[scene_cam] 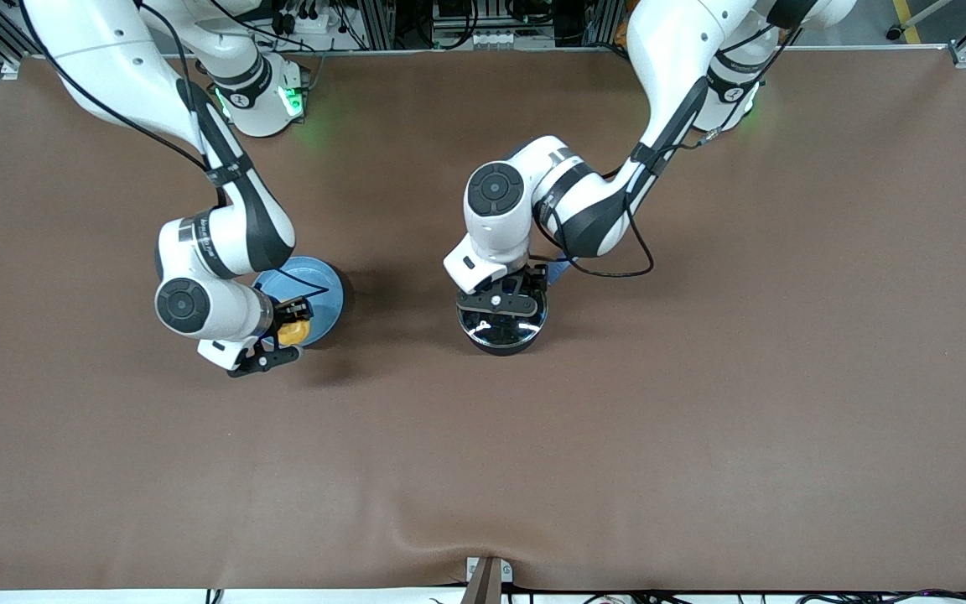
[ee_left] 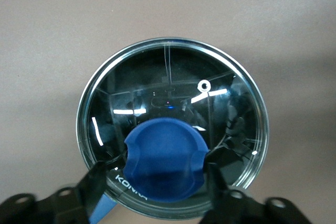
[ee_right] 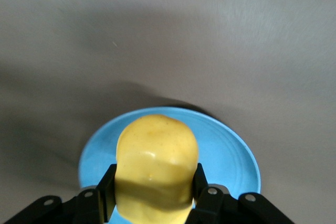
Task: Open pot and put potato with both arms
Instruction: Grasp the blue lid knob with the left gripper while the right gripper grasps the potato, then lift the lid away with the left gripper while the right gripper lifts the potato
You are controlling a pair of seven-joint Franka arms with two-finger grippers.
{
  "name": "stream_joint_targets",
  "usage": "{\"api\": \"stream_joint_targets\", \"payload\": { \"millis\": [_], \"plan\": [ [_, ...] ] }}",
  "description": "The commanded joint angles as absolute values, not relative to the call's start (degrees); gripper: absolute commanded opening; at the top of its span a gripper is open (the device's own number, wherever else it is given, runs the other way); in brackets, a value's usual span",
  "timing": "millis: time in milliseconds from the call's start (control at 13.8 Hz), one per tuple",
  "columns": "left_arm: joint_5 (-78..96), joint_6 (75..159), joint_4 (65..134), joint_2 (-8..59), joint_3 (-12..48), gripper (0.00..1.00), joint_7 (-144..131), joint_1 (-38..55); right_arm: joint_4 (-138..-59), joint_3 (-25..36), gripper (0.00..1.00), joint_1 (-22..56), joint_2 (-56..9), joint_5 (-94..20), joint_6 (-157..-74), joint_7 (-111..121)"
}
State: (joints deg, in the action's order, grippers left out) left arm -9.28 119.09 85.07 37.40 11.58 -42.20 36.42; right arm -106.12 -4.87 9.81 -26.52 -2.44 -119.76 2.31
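Observation:
The black pot [scene_cam: 525,334] stands mid-table with its glass lid [ee_left: 173,87] on. Its blue handle [scene_cam: 558,268] points toward the robots' bases. My left gripper [scene_cam: 502,302] is low over the lid, open, with one finger on each side of the blue knob [ee_left: 165,156]; a small gap shows beside one finger. In the left wrist view the gripper [ee_left: 157,177] straddles the knob. My right gripper [scene_cam: 288,334] is shut on the yellow potato [scene_cam: 294,330] and holds it over the edge of the light-blue plate [scene_cam: 324,289]. The potato [ee_right: 156,156] fills the gap of the right gripper [ee_right: 152,184].
The light-blue plate [ee_right: 231,156] lies toward the right arm's end of the table, beside the pot. The brown table cover [scene_cam: 701,419] runs wide nearer the front camera and toward the left arm's end. A metal bracket [scene_cam: 485,579] sits at the front edge.

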Motion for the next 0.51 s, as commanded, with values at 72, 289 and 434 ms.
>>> {"api": "stream_joint_targets", "payload": {
  "millis": [72, 289, 434],
  "plan": [
    [-10.11, 119.97, 85.61, 37.18, 11.51, 0.47, -42.71, 36.56, -105.12, -5.19, 0.08, 13.96, -23.82, -5.79, -118.13, -4.37],
    [-9.93, 119.53, 85.43, 36.13, 11.60, 0.32, -42.71, 36.21, -104.06, -5.19, 0.10, 18.70, -23.12, -6.15, -118.21, -11.14],
    [-9.76, 119.18, 85.26, 34.72, 11.69, 0.07, -43.15, 36.12, -103.27, -5.19, 0.10, 21.34, -23.12, -6.15, -118.21, -13.61]
  ]
}}
